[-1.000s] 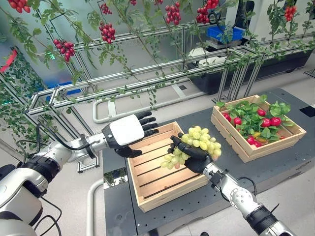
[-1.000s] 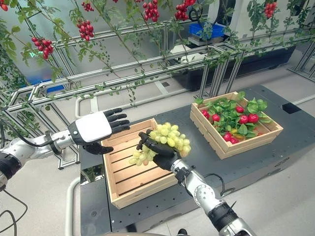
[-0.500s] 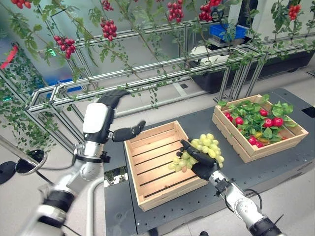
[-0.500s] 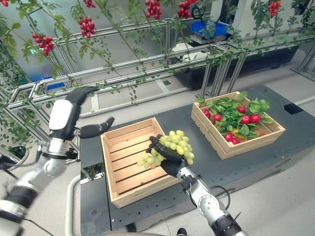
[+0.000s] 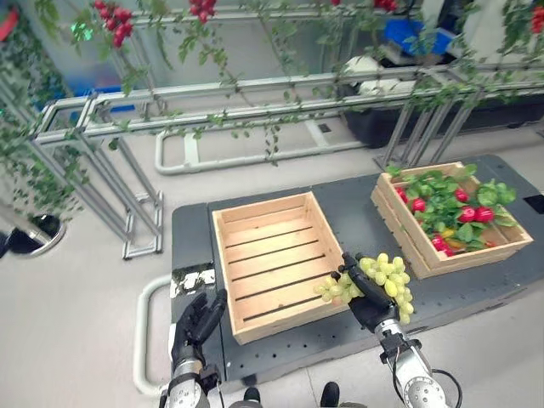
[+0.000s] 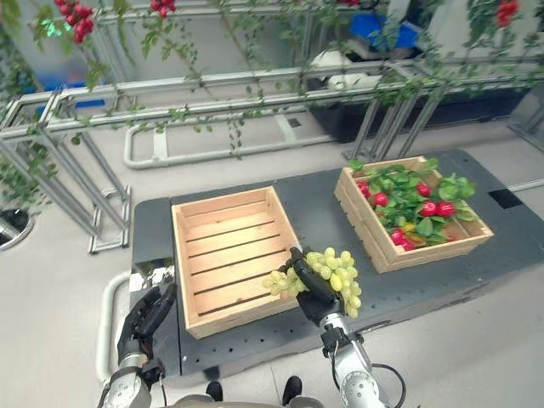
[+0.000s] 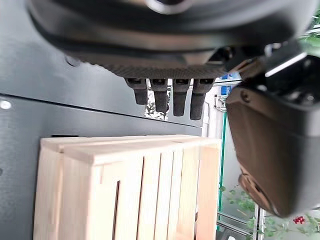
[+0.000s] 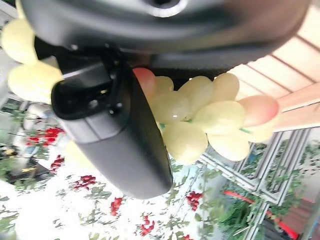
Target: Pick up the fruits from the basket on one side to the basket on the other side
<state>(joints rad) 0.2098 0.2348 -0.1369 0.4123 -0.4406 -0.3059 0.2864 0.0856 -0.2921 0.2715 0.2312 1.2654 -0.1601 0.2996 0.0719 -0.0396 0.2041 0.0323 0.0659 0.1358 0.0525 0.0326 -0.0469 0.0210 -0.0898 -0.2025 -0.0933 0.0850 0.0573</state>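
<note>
Two slatted wooden crates sit on my dark table (image 5: 357,204). My right hand (image 5: 367,299) grips the bunch of pale green grapes (image 5: 382,279) at the empty left crate's (image 5: 268,259) near right corner; my left hand (image 5: 195,321) hangs slack-fingered, holding nothing. Red fruit and leaves fill the right crate (image 5: 449,217).

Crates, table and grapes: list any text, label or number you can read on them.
None can be read. The empty wooden crate, the crate of red fruit, the dark table and the green grapes held in the right hand carry no legible print.
</note>
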